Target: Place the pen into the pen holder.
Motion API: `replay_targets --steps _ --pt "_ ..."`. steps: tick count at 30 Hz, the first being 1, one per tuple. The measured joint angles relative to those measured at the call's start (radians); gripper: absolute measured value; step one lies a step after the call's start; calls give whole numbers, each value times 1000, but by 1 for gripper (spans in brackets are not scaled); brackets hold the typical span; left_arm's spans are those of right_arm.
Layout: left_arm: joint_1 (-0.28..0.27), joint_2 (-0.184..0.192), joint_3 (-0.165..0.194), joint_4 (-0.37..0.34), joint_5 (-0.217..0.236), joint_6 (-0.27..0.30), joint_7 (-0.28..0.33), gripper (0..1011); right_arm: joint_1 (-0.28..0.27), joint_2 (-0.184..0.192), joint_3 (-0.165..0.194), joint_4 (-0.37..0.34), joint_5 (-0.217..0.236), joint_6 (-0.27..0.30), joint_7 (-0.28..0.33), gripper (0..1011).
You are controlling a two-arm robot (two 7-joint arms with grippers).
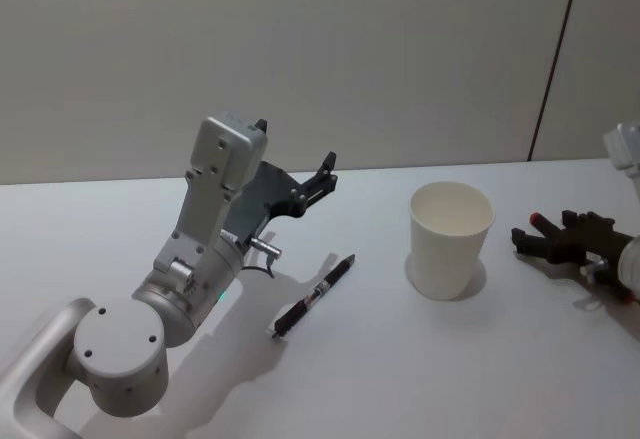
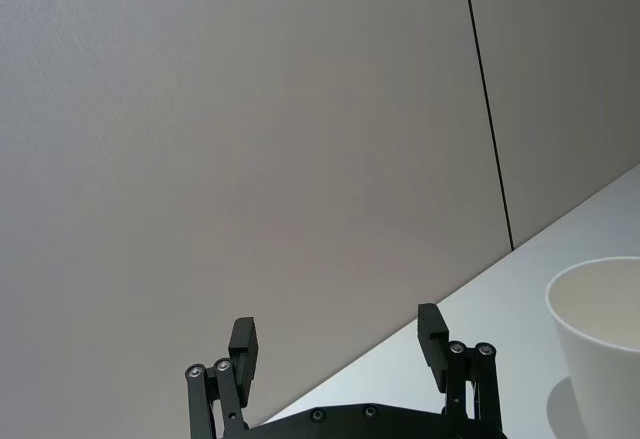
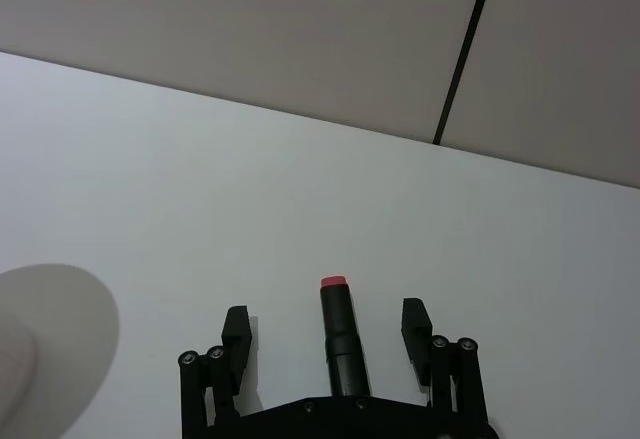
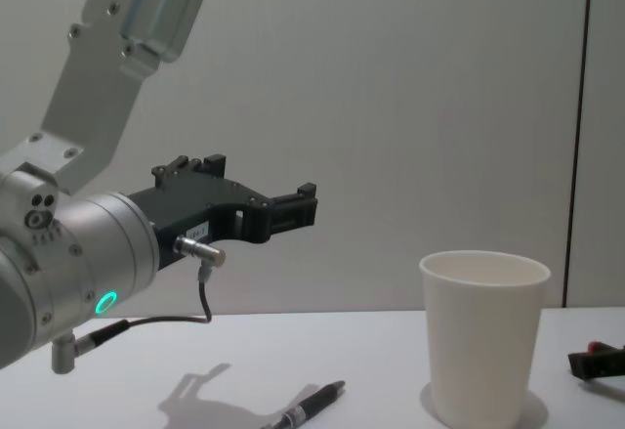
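Aloft, left pincer (image 1: 295,146) spread wide, right pincer (image 3: 328,311) low, parted.

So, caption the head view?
Open left gripper raised near a black pen lying by a white paper cup; right gripper rests to its right.

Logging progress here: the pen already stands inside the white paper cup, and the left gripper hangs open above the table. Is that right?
Not quite. The pen lies flat on the table, to the robot's left of the pen holder, as the head view shows. The left gripper does hang open above the table.
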Motion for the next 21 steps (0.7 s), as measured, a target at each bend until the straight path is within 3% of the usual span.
replay_targets --steps 21 --pt "0 0 0 0 0 0 0 1003 3 -5 -3 18 10 -6 -1 845"
